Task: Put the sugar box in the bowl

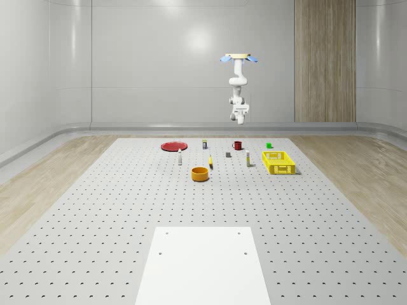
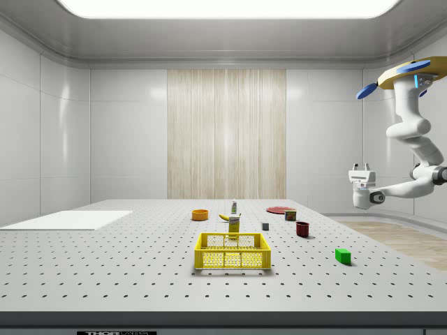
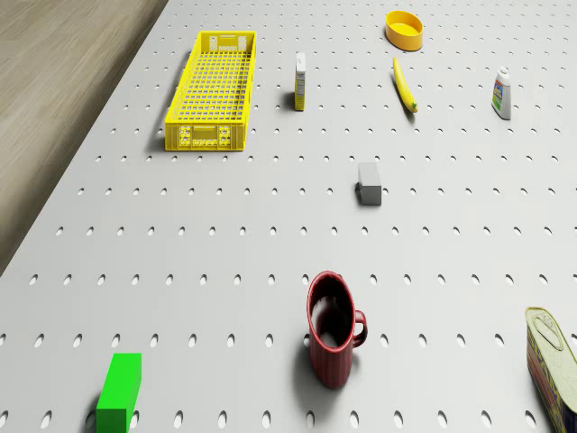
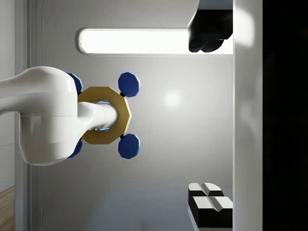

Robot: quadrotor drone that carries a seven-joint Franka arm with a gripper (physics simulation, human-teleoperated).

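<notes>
Yellow crate (image 3: 213,90), sugar box (image 3: 300,81), orange bowl (image 3: 405,29), banana (image 3: 405,85), red mug (image 3: 333,328), green block (image 3: 119,391)

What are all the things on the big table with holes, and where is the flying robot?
Bowl: one, orange, beside the banana.
Banana: one, yellow, lying flat.
Sugar box: one, yellow and white, upright beside the crate.
Crate: one, yellow, near the table edge.
Bottle: one, white.
Small block: one, grey.
Mug: one, dark red.
Cube: one, green.
Can: one, yellow-labelled, lying down.
Plate: one, red.
Pad: one, white.
Drone: hovering over the table's far edge.
Hand: white, high above the mug, open.
</notes>
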